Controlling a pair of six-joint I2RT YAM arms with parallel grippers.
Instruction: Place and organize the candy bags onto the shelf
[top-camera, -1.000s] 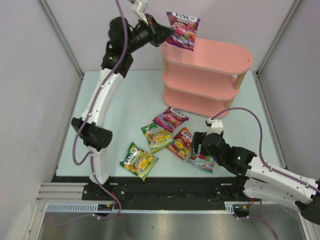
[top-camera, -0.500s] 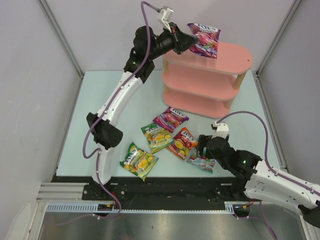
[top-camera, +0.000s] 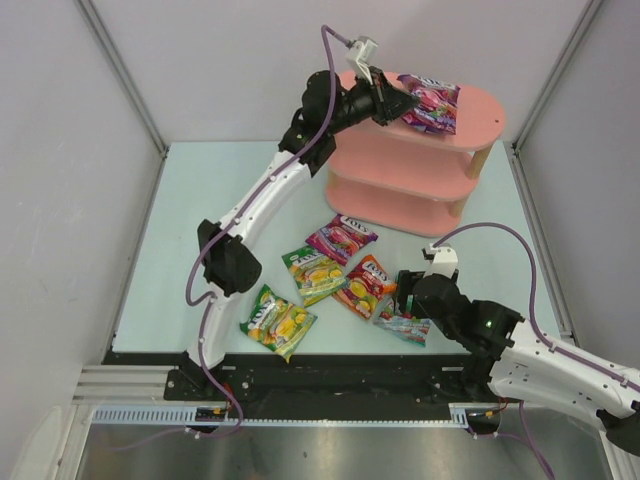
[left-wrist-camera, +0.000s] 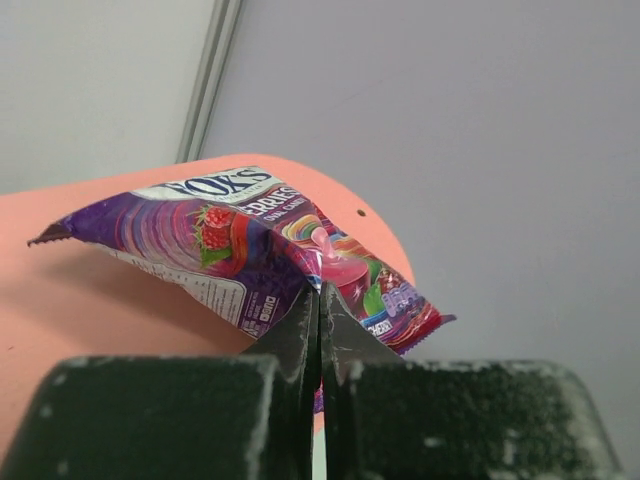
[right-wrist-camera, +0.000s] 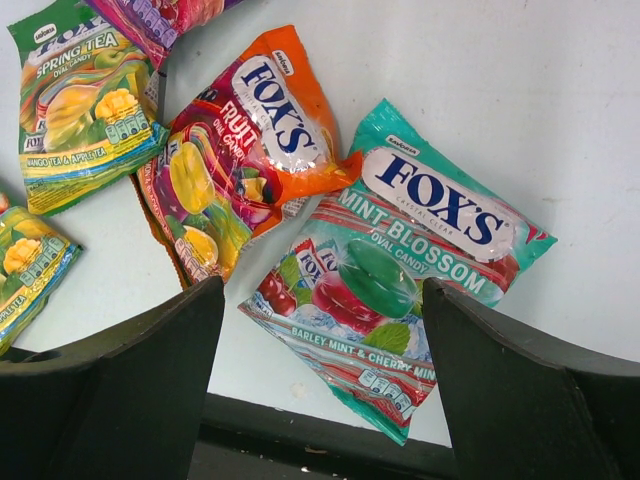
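Observation:
My left gripper (top-camera: 402, 104) is shut on a purple-magenta candy bag (top-camera: 432, 103) and holds it just over the top board of the pink shelf (top-camera: 478, 116); the bag (left-wrist-camera: 250, 250) and the pink board (left-wrist-camera: 60, 320) take up the middle and left of the left wrist view. On the table lie a second purple-magenta bag (top-camera: 341, 238), two yellow-green bags (top-camera: 312, 273) (top-camera: 277, 320), a red-orange bag (top-camera: 362, 286) and a teal-white bag (top-camera: 402, 325). My right gripper (top-camera: 410, 305) is open, hovering over the teal-white bag (right-wrist-camera: 400, 260), beside the red-orange bag (right-wrist-camera: 240, 150).
The shelf's lower two tiers (top-camera: 400, 180) stand at the back right of the pale table (top-camera: 220, 210). Grey walls enclose the table on three sides. The black table edge (right-wrist-camera: 300, 440) lies just below the teal-white bag.
My left arm has carried the purple-magenta bag rightward and lower, from above the left end of the shelf's top board to over its middle. My right gripper has shifted slightly over the teal-white bag.

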